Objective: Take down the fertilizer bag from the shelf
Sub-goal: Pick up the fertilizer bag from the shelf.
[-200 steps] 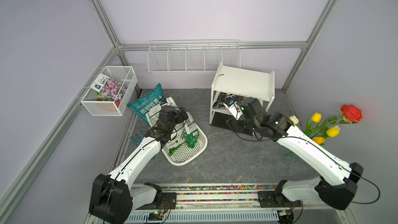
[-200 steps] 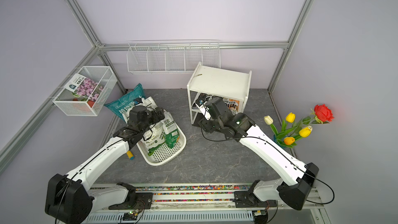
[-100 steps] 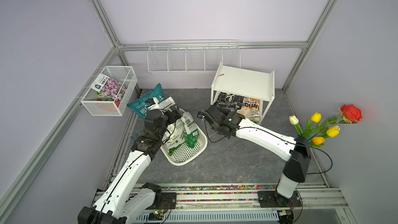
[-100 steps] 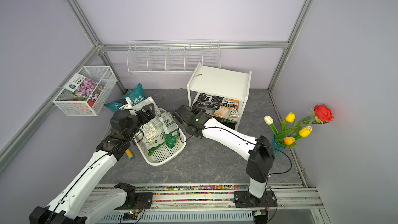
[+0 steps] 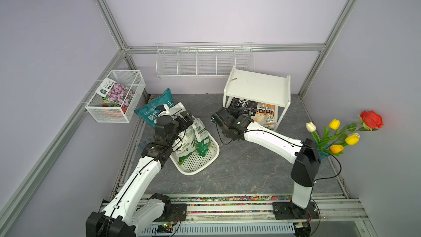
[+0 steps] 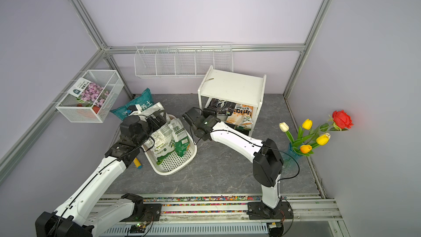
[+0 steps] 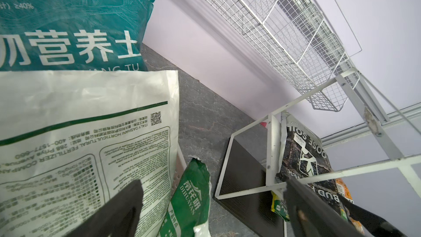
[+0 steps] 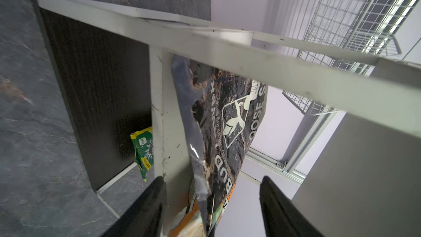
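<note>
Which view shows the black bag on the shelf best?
The right wrist view: the black bag fills the centre, close, its print legible. The left wrist view shows it smaller and partly blocked. In both top views the shelf top covers most of it.

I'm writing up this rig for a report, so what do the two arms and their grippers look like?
The left arm and right arm have glossy white shells, black joint housings and thin black cables running along them. The left gripper and right gripper are black with flat, tapering fingers.
</note>
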Robot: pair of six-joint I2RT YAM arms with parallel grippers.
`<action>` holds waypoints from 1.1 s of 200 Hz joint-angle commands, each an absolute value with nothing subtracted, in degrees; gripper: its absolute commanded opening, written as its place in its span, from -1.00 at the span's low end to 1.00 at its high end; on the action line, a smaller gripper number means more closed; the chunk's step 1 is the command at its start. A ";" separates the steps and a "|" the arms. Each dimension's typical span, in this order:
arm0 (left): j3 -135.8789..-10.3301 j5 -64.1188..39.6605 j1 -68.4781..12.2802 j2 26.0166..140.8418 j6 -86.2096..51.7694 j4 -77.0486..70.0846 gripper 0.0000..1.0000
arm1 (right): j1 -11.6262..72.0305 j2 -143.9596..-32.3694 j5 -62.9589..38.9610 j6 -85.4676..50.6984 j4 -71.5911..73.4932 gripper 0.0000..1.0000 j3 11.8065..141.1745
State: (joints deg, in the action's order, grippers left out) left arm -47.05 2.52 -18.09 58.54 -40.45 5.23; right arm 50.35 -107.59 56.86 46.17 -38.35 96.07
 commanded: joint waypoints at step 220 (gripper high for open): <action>-45.18 5.81 -17.84 53.65 -41.75 4.30 1.00 | 43.68 -110.13 53.68 51.20 -22.52 -1.00 90.12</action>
State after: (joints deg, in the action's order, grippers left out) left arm -45.74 5.08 -18.09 54.24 -41.78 4.60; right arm 44.64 -111.18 52.86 52.42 -23.27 91.98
